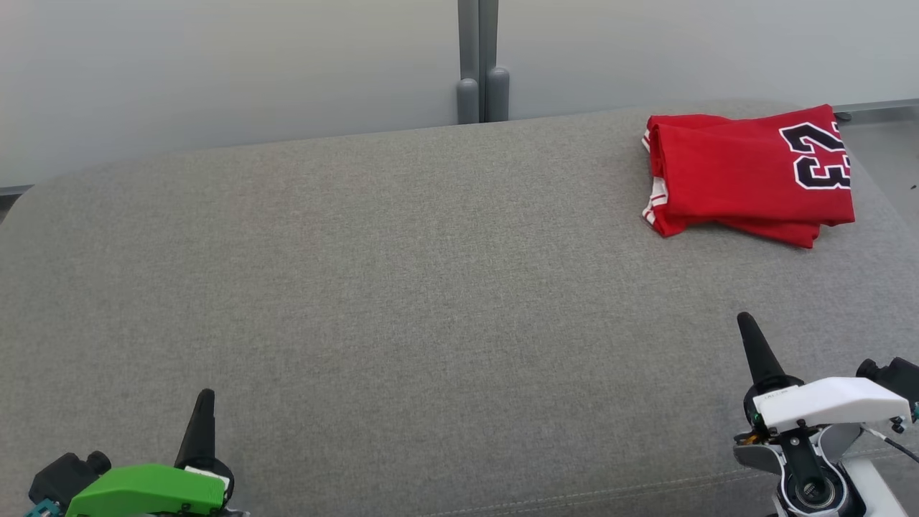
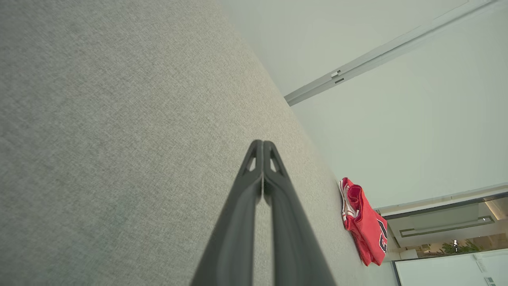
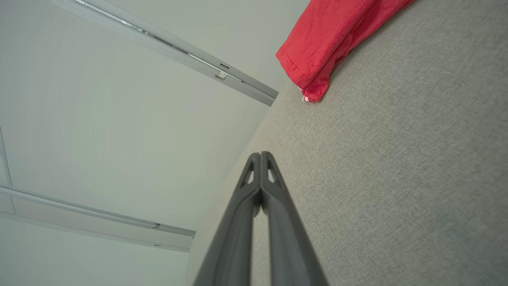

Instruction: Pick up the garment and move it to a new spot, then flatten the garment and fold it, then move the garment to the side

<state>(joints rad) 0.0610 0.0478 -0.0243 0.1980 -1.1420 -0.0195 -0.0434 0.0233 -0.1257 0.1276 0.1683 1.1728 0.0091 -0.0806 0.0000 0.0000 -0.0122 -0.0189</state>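
Note:
The garment (image 1: 747, 176) is a red jersey with a black number and white trim, lying folded at the far right of the grey cushion (image 1: 402, 301). It also appears as the red garment (image 2: 365, 222) in the left wrist view and as its hem, the garment (image 3: 329, 35), in the right wrist view. My left gripper (image 1: 204, 402) rests at the lower left, shut and empty, fingers pressed together (image 2: 262, 147). At the lower right my right gripper (image 1: 747, 327) is shut too, holding nothing (image 3: 260, 157), well short of the jersey.
A pale wall with a grey vertical post (image 1: 479, 64) runs behind the cushion. The cushion's far edge curves down at both ends. A grey floor strip (image 1: 887, 151) lies beyond the garment at the right.

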